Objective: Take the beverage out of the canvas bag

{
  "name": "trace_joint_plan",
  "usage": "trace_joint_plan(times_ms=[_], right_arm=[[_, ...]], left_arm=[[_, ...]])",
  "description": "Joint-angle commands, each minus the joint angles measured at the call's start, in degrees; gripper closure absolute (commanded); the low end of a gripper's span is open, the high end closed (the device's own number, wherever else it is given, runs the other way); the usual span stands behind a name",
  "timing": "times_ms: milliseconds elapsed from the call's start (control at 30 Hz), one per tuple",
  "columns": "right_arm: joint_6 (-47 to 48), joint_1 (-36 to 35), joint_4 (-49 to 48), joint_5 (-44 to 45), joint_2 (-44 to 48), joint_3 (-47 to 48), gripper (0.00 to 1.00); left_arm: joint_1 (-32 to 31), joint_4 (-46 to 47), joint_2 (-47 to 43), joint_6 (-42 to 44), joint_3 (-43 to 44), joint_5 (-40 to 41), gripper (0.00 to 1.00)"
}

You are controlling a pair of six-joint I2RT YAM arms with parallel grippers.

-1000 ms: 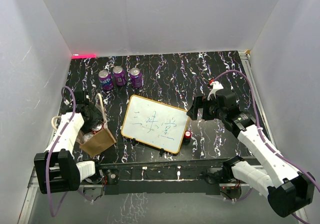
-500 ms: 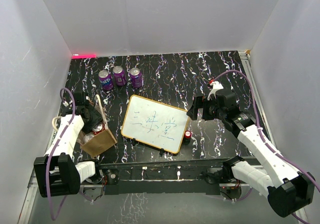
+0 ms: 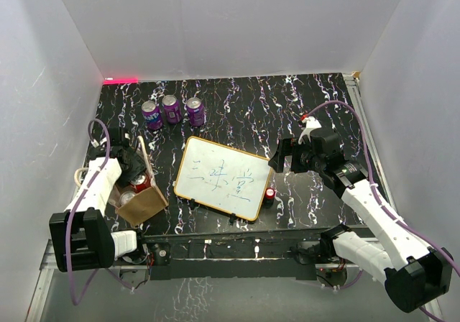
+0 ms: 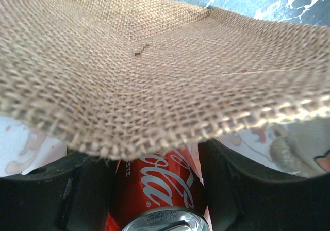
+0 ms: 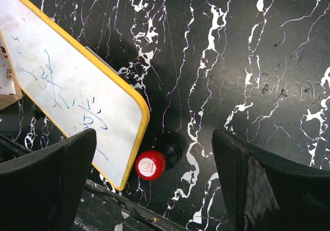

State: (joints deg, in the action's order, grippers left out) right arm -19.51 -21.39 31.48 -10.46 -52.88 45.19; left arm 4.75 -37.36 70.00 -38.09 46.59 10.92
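Step in hand: pulling the can out of the bag, grasp already made. Left tool (image 3: pixel 129 159) is down in the mouth of the canvas bag (image 3: pixel 144 201), lower left of the top view. In the left wrist view its fingers (image 4: pixel 51 200) sit hard against both sides of a red Coca-Cola can (image 4: pixel 154 184), so it reads as clamped on the can. The burlap wall fills the frame above the can, so the can is inside the bag.

Next move, my call: lift until the can bottom clears the rim and loop handles, then move it sideways to bare table (image 3: pixel 251 113). The bag is light and may ride up with the can.

Right tool (image 3: pixel 282 157) hangs with jaws wide apart over the whiteboard (image 3: pixel 221 177) corner and a red-capped item (image 5: pixel 150 165).

Versus 0.5 s ago: left wrist has shifted slightly toward the upper frame; bag and right arm unchanged.
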Motion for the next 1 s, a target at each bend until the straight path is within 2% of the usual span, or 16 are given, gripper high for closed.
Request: trace_joint_plan(times_ms=[0,267,367,500,667,800,967], right_arm=[[0.43,-0.39,-2.65,0.0,1.16,0.62,0.02],[0.43,-0.36,-2.75,-0.18,0.91,0.6,0.02],[0.37,-0.39,-2.74,-0.16,0.87,0.59,0.02],[0.38,-0.32,-2.83,-0.18,0.7,0.51,0.02],[0.33,-0.4,-2.83,-0.26,0.59,0.51,0.02],[0.3,-0.32,-2.92,-0.26,0.59,0.47,0.02],[0.35,-0.33,-2.92,-0.35,0.59,0.43,0.02]], left_arm=[[0.52,2.06,-0.18,2.01,3.06,2.58,0.63],[1.57,4.25,1.24,2.56,1.01,0.62,0.62],[1.57,4.81,1.06,1.97,-0.23,-0.54,0.56],[1.57,4.41,0.58,1.18,-0.6,-0.13,0.4],[1.56,1.98,0.84,1.04,0.45,-1.19,0.28],[1.58,0.51,0.88,1.71,1.55,-3.51,0.22],[1.57,-3.99,0.83,2.13,3.78,-6.15,0.21]])
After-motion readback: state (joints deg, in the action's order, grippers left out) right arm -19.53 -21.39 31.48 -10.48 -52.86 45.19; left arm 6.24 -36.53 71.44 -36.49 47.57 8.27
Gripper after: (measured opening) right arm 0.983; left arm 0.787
